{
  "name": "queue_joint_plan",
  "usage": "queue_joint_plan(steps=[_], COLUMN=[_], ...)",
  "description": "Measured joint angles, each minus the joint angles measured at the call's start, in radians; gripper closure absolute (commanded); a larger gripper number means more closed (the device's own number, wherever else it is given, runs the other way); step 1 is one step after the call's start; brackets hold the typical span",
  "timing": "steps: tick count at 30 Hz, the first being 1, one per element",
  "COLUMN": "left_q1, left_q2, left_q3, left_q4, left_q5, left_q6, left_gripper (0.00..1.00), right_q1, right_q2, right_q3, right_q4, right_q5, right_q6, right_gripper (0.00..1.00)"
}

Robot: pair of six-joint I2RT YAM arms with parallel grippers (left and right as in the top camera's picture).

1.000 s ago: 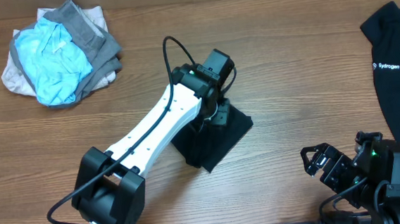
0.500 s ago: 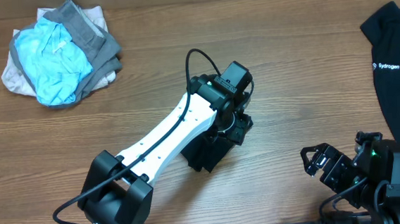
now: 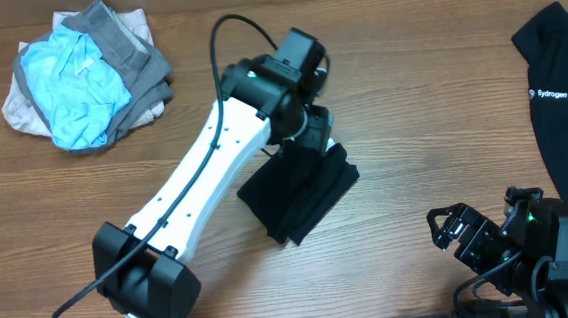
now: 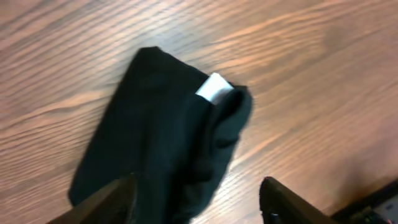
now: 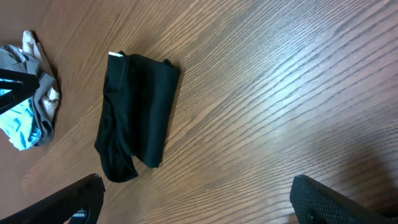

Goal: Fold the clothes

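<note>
The clothes lie as a small folded black square in the middle of the wooden table. The left wrist view shows the folded clothes from above, a white neck tag peeking out at the far edge. My left gripper hovers over the far edge of the fold. In its wrist view this left gripper stands open, its fingers apart above the cloth and holding nothing. My right gripper rests open at the near right, well away. Its wrist view shows the right gripper over bare wood, with the clothes further off.
A light-blue, grey and beige bundle sits at the far left corner. A black garment with white "Sydrogen" lettering lies at the right edge. The left arm's white link stretches diagonally from the near left to the fold.
The left gripper has opened, let go of the fold's right corner and drawn back toward the far side. The fold lies flat again. The right arm has not moved.
</note>
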Motion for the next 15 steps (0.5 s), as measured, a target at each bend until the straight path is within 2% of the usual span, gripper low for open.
queue_joint_plan(steps=[3, 7, 12, 15], left_q1=[0.005, -0.005, -0.033, -0.060], left_q2=[0.019, 0.095, 0.229, 0.272], left_q3=[-0.001, -0.001, -0.007, -0.013], left_q4=[0.003, 0.012, 0.018, 0.018], left_q5=[-0.007, 0.006, 0.053, 0.089], left_q6=[0.009, 0.015, 0.029, 0.031], left_gripper=[0.32, 0.48, 0.60, 0.62], right_q1=[0.000, 0.000, 0.000, 0.000], right_q2=[0.000, 0.000, 0.000, 0.000], right_q3=[0.000, 0.000, 0.000, 0.000], right_q4=[0.000, 0.000, 0.000, 0.000], right_q5=[0.000, 0.000, 0.000, 0.000], right_q6=[0.000, 0.000, 0.000, 0.000], right_gripper=[0.00, 0.00, 0.00, 0.00])
